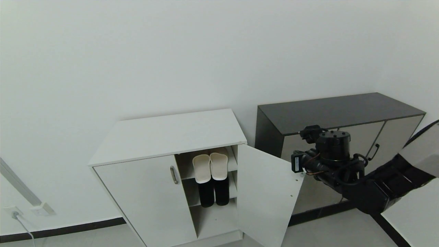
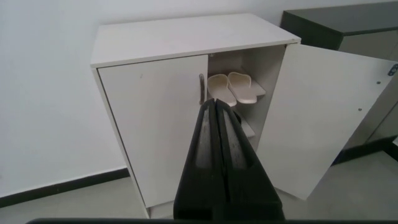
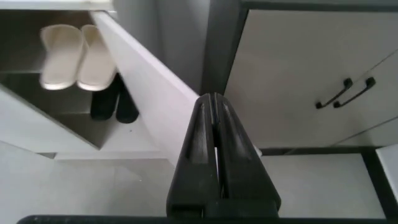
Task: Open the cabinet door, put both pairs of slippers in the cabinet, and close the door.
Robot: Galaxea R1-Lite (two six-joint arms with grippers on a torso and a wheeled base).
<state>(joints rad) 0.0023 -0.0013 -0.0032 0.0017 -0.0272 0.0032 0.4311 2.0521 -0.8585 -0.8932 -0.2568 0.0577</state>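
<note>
The white cabinet [image 1: 171, 135] stands against the wall with its left door [image 1: 147, 199] closed and its right door [image 1: 267, 192] swung open. Inside, a pair of white slippers [image 1: 210, 167] rests on the upper shelf and a pair of black slippers [image 1: 214, 192] on the shelf below. In the right wrist view my right gripper [image 3: 214, 98] is shut with nothing in it, its tips at the outer face of the open door [image 3: 155, 99]. My left gripper [image 2: 214, 102] is shut and holds nothing, in front of the closed door near its handle [image 2: 201, 89].
A dark cabinet [image 1: 336, 109] with pale doors and black handles [image 3: 345, 93] stands right of the white one, close behind the open door. A wall outlet with a cable [image 1: 13, 212] sits low at the left. Grey floor [image 1: 329, 233] lies in front.
</note>
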